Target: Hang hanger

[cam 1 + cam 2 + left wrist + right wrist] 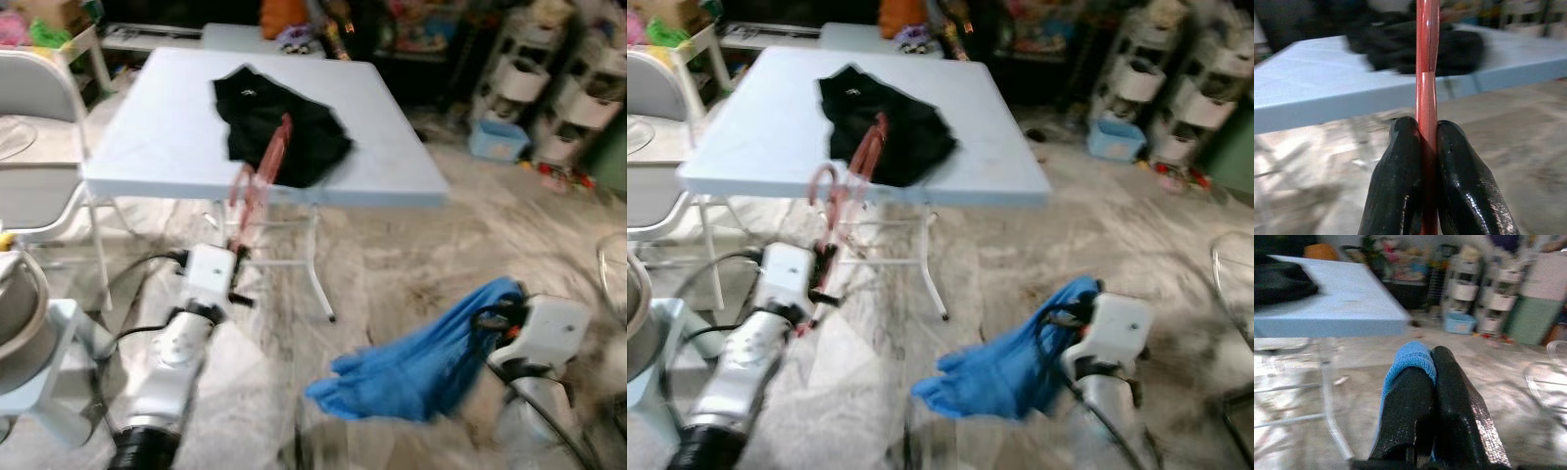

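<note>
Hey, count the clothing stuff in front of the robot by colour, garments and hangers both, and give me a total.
Black garment on the table: 1
Blue garment in the right gripper: 1
Red hanger in the left gripper: 1
Total: 3

- A lived-in home room: marble-patterned floor [411,264], pale folding table [176,137], white folding chair [34,117].
- Toys [294,37] and tiered white storage racks [588,98] line the far wall.
</note>
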### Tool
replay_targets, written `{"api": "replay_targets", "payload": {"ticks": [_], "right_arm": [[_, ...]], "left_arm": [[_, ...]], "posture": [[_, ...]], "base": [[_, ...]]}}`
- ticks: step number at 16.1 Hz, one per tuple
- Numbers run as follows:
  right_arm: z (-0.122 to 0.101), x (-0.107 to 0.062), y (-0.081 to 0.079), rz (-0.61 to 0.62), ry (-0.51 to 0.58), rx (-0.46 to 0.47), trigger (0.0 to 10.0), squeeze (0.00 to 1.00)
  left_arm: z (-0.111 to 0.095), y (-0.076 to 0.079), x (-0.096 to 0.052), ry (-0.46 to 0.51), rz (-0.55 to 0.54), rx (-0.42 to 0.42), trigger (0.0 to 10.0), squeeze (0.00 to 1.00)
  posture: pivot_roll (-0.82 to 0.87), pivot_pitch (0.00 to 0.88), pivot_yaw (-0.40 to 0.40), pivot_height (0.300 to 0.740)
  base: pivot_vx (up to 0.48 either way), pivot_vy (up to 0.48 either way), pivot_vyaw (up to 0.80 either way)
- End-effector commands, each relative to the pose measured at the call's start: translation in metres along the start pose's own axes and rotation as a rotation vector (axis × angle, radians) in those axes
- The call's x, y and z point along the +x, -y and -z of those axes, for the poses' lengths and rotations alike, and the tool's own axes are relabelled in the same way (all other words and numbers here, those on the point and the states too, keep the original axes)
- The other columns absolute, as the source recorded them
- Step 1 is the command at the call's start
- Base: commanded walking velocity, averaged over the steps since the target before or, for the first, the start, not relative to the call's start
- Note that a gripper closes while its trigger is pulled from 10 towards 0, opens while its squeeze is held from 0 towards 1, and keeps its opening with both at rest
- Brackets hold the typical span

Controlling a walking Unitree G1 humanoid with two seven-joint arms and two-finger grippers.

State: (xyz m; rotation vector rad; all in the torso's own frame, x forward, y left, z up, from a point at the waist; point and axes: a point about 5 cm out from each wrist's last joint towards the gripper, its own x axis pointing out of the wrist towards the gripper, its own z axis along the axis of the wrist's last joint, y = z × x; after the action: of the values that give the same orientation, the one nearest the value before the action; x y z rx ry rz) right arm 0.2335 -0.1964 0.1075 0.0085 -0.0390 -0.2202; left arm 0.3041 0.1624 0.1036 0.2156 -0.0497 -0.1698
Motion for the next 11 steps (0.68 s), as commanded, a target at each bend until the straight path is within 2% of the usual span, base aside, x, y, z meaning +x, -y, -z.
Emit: {"api": "replay_targets", "payload": {"ticks": [1,3,11], "right_arm": [[-0.0071,0.0016,0.0017,-0.002,0.037,-0.015,10.0,0.00],[-0.0070,0.0005,0.0006,-0.007,0.037,-0.016,10.0,0.00],[-0.0094,0.0044,-0.0052,-0.050,0.054,-0.020,10.0,0.00]], "left_arm": [[-0.0163,-0.0023,0.0052,0.064,-0.028,0.020,10.0,0.00],[-0.0244,-0.0069,0.0062,0.096,-0.051,0.039,10.0,0.00],[-0.0228,-0.0060,0.0040,0.078,-0.060,0.022,10.0,0.00]], "posture": [[0.18,0.056,-0.143,0.740],[0.18,0.059,-0.144,0.740],[0.20,0.062,-0.148,0.740]], "base": [[0.300,0.266,0.00],[0.300,0.262,0.00],[0.312,0.263,0.00]]}}
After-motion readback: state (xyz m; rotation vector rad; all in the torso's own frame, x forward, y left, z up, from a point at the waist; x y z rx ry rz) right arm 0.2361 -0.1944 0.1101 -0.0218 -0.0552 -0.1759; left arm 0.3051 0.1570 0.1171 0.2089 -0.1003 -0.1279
